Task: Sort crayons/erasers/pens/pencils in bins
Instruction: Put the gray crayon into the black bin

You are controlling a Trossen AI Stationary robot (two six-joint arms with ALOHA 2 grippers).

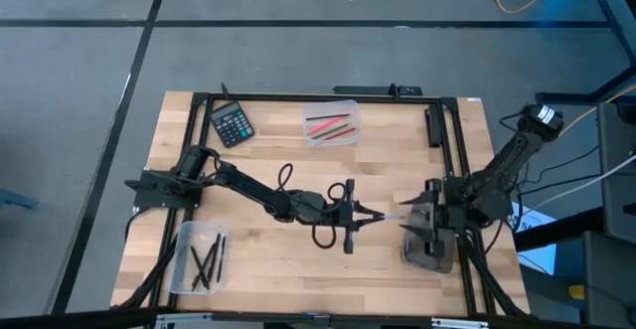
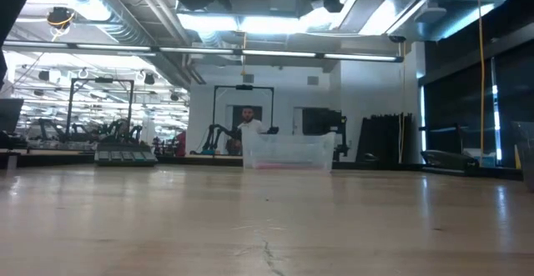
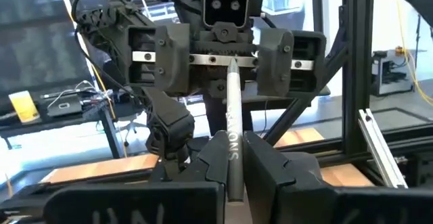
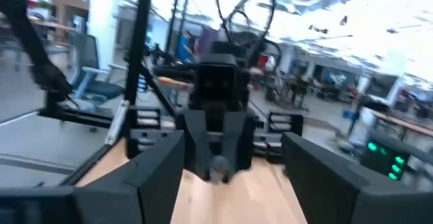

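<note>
1. Right now the left gripper [image 1: 370,216] is clamped on a grey pencil [image 3: 233,137] above mid-table, its tip aimed at the right gripper [image 1: 409,213], whose fingers stand apart facing it.
2. This looks like a hand-over. Bring the right fingers [image 4: 150,176] around the free end, centred on the shaft, before closing.
3. Release with the left only once the right grip is firm, or the pencil may drop onto the table [image 1: 278,259].
4. The dark bin [image 1: 429,253] under the right arm seems the likely target.
5. Other sticks already lie in the clear bin [image 1: 181,259] at the left and the clear far bin [image 1: 350,110].
</note>
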